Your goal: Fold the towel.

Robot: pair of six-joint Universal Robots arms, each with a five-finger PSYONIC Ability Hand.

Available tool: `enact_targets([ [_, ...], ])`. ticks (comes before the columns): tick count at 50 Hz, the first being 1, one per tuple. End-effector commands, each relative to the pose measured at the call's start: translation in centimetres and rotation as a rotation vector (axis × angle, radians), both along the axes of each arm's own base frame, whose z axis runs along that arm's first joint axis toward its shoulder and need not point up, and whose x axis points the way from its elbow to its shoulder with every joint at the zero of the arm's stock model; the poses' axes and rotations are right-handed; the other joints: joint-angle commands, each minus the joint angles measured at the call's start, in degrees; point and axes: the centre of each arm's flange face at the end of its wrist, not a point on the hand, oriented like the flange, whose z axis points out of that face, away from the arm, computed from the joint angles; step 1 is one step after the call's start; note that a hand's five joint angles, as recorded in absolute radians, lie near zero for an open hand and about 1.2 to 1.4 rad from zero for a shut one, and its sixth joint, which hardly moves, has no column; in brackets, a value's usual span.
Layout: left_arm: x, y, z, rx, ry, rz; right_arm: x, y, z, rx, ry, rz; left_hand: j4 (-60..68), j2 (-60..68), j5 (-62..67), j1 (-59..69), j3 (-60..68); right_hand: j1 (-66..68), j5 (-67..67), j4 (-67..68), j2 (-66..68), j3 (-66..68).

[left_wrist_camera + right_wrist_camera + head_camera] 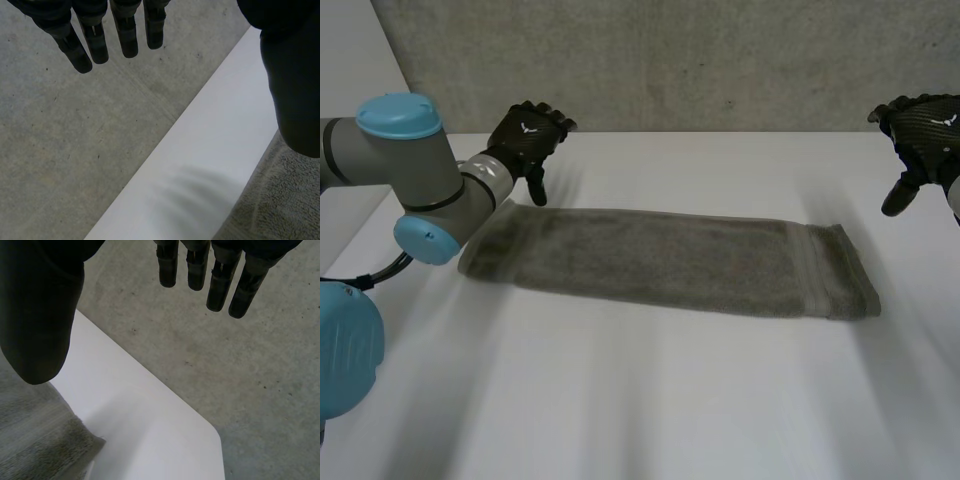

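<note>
A grey-green towel (670, 262) lies folded into a long strip across the middle of the white table (650, 400). My left hand (528, 138) hovers above and behind the towel's left end, fingers (92, 40) straight and spread, holding nothing. A bit of the towel (280, 205) shows below its thumb (295, 95). My right hand (920, 135) hangs raised beyond the towel's right end, apart from it, fingers (220, 280) straight and empty. The towel's right corner (40, 445) lies under its thumb (37, 315).
A grey concrete wall (670, 60) rises behind the table's far edge. Grey floor (240, 370) lies past the table's far right corner (212, 432). Bare white tabletop stretches in front of the towel.
</note>
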Motion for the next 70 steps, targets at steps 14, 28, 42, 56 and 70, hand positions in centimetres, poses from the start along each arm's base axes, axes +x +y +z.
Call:
enact_targets([
  [14,2.6,6.2,0.2,0.303,0.074,-0.007,0.1,6.3,-6.5,0.255,0.162,0.116,-3.77,-3.53,-11.63,-4.59,-2.79,3.62,3.28,2.25,2.8,2.93],
  [28,3.5,13.1,3.1,0.133,0.141,-0.049,0.4,5.2,-10.9,0.241,0.163,0.12,-3.44,-3.19,-11.3,-4.25,-2.46,15.55,15.22,14.19,14.74,14.87],
  [42,5.8,16.2,1.2,0.108,0.152,-0.011,0.4,3.2,-14.0,0.274,0.181,0.1,-3.27,-3.02,-11.13,-4.08,-2.29,24.65,24.31,23.28,23.84,23.96],
  [56,6.9,15.4,0.8,0.138,0.238,0.036,-2.3,0.6,-13.8,0.237,0.235,-0.032,-3.44,-3.19,-11.3,-4.25,-2.46,66.81,66.48,65.44,66.0,66.12],
  [70,7.4,15.0,0.6,0.149,0.253,0.052,-2.7,1.0,-13.3,0.24,0.185,0.037,-3.6,-3.36,-11.46,-4.42,-2.62,17.25,16.91,15.88,16.43,16.56],
])
